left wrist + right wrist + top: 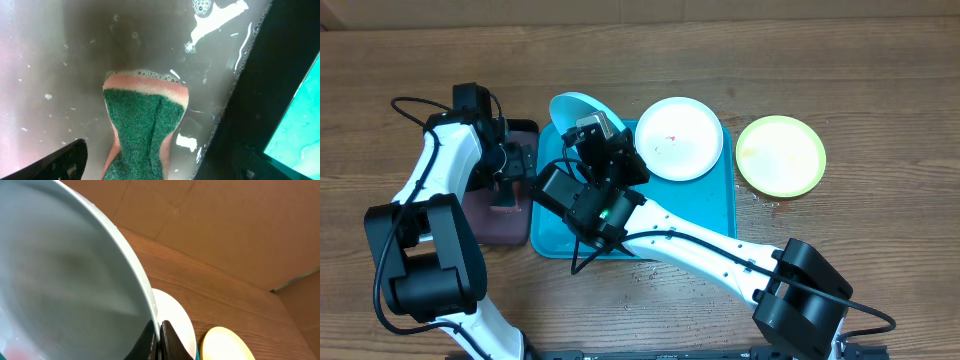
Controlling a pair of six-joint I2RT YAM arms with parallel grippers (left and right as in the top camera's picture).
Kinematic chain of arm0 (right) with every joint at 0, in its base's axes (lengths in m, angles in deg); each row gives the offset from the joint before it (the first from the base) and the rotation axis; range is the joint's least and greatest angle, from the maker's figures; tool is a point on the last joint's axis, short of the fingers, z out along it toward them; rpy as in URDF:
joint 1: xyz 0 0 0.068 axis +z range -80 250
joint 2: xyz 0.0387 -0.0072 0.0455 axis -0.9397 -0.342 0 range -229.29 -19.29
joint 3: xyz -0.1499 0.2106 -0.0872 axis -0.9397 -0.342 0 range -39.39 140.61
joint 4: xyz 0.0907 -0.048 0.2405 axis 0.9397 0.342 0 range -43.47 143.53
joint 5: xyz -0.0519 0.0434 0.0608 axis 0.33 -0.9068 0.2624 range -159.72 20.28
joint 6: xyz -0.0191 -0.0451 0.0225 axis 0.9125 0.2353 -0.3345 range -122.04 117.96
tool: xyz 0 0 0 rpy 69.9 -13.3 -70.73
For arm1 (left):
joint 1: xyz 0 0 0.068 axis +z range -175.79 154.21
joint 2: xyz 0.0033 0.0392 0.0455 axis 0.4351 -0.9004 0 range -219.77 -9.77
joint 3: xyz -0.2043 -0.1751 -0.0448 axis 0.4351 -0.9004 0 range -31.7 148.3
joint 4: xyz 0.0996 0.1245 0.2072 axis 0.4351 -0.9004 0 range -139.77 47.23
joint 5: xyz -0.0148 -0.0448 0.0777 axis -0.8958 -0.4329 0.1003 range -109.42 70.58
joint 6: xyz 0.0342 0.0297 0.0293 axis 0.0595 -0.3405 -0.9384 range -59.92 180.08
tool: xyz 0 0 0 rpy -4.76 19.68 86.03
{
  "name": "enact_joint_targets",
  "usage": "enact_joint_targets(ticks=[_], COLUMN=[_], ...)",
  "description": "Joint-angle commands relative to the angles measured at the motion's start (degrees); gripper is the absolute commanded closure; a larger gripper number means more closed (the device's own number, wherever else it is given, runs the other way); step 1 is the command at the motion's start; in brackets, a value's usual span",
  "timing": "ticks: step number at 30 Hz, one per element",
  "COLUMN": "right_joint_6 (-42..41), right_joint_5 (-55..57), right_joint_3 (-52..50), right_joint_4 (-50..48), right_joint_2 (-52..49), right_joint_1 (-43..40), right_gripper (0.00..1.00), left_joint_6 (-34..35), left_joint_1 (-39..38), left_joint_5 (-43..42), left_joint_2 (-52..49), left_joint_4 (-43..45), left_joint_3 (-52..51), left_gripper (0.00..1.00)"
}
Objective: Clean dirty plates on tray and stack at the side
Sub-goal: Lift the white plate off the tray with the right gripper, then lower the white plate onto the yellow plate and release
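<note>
**Overhead:** 3 plates, 2 trays, 2 arms.
- The cyan plate [572,108] is off the surface, tipped up on edge over the far-left corner of the blue tray [705,215]. The right gripper [595,130] has its rim pinched.
- The white plate [678,138] lies flat on the tray's far-right corner and overhangs the rim. There is a small red speck near its middle.
- The yellow-green plate [781,155] lies flat on the table [880,80], just right of the tray, with a small gap to the white one.
- The black tray [500,228] sits just beside the blue tray on its left. The left gripper [506,185] hangs over it, pointing down.
- The right arm hides much of the blue tray's floor.

**Left wrist:** the black tray holds murky soapy water with suds [200,7] near the top edge.
- There is 1 sponge [142,125], green scrub face toward the camera with pinkish foam behind it. It is waisted, with a crease down its length, and bubbles ring its far end.
- One dark finger [60,162] shows bottom-left, with a gap to the sponge. The other finger is lost against the black rim.
- I cannot tell whether this gripper clamps the sponge or stands loose around it.
- A strip of the blue tray shows at the right edge.

**Right wrist:** the cyan plate fills the left half, close and blurred.
- The fingertips [172,347] are drawn narrow on its rim at bottom centre.
- Beyond them are the white plate and the yellow-green plate, both cut off by the bottom edge.
- Brown cardboard [225,225] stands behind the table.
</note>
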Motion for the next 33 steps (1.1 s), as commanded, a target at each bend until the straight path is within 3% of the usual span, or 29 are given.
enact_joint_targets(ticks=[1, 12, 22, 25, 33], right_joint_6=[-1.2, -16.1, -21.9, -21.9, -21.9], right_joint_5=[0.1, -29.3, -70.1, -76.1, -76.5], right_joint_3=[1.4, 1.4, 1.3, 1.3, -1.0], right_joint_4=[-0.7, 4.3, 8.4, 10.1, 18.3], right_joint_2=[1.8, 3.1, 4.3, 4.2, 4.2], right_joint_1=[-0.7, -14.6, -40.1, -46.8, -61.2], right_gripper=[0.96, 0.96, 0.96, 0.96, 0.96], left_joint_6=[0.5, 0.5, 0.5, 0.5, 0.5], left_joint_1=[-0.1, -0.1, -0.1, -0.1, -0.1], left_joint_5=[-1.7, -1.7, -1.7, -1.7, -1.7], left_joint_2=[1.5, 1.5, 1.5, 1.5, 1.5], left_joint_4=[-0.3, -0.3, -0.3, -0.3, -0.3], left_joint_3=[0.7, 0.7, 0.7, 0.7, 0.7], left_gripper=[0.07, 0.07, 0.07, 0.06, 0.06])
